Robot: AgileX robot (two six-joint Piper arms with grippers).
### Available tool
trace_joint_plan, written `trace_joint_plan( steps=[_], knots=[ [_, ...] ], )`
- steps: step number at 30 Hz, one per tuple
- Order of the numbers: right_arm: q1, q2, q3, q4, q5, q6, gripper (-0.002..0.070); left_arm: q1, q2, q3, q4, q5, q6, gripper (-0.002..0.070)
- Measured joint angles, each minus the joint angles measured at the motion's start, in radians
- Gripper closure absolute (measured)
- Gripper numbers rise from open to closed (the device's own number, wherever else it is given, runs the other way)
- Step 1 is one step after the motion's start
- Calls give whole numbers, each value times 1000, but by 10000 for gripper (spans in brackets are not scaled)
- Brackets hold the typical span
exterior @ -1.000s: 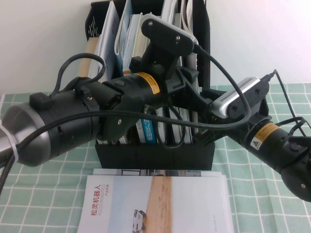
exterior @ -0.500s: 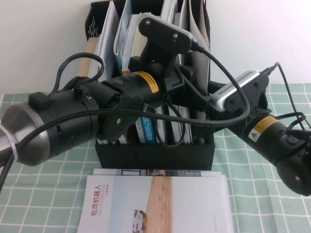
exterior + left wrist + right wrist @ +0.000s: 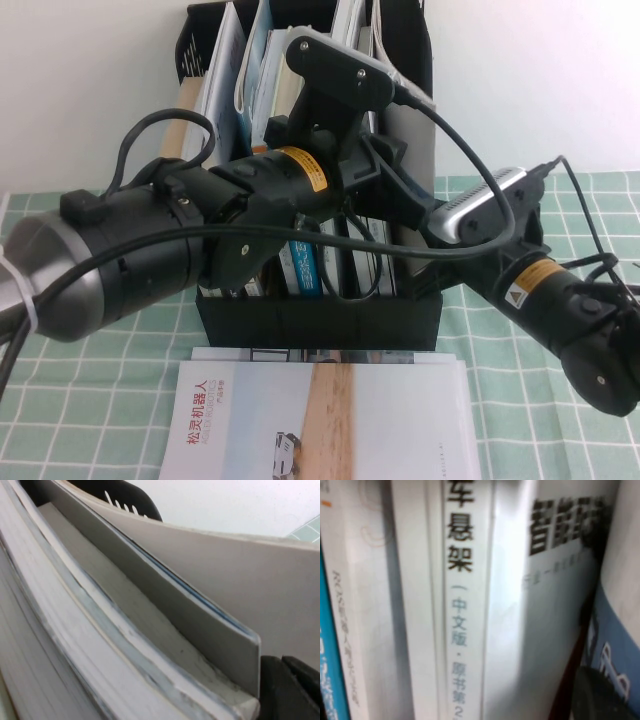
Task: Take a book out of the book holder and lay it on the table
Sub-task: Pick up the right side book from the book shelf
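**A:** How do the jaws stand on each arm?

**B:** The right gripper [image 3: 425, 262] reaches into the right side of the book holder [image 3: 318, 320], and its jaws are closed tight. Its fingers are buried among the standing books, so which volume they pinch, if any, cannot be told. The left gripper [image 3: 385, 190] is pushed deep between books higher in the rack; its jaws are closed.

**A:** Where is the book relative to them?

**B:** The book [image 3: 325, 420], a thin white booklet with a red Chinese title, a tan vertical band and a small white car, lies flat on the table [image 3: 90, 400], just in front of the holder's low front wall. It is well apart from both grippers, and neither touches it.

**A:** What is inside the holder?

**B:** Upright books fill its slots. A blue-spined book [image 3: 303, 270] stands near the middle behind the left arm. The right wrist camera looks close onto a white-spined book [image 3: 465, 600] with Chinese lettering down its spine. The left wrist camera shows pale covers and page edges [image 3: 100, 630] leaning together.
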Motion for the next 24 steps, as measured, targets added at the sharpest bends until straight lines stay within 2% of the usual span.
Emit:
trace_joint_plan(
  steps=[6, 16, 20, 24],
  knots=[
    [0, 2, 42, 43, -141, 4, 666, -12, -20, 0, 0, 7, 0, 678],
    [0, -126, 72, 79, -156, -59, 666, -38, -224, 0, 0, 35, 0, 678],
    [0, -207, 72, 85, -163, -91, 666, -38, -322, 0, 0, 127, 0, 678],
    [0, -299, 72, 79, -167, -105, 668, -38, -414, 0, 0, 330, 0, 678]
  ],
)
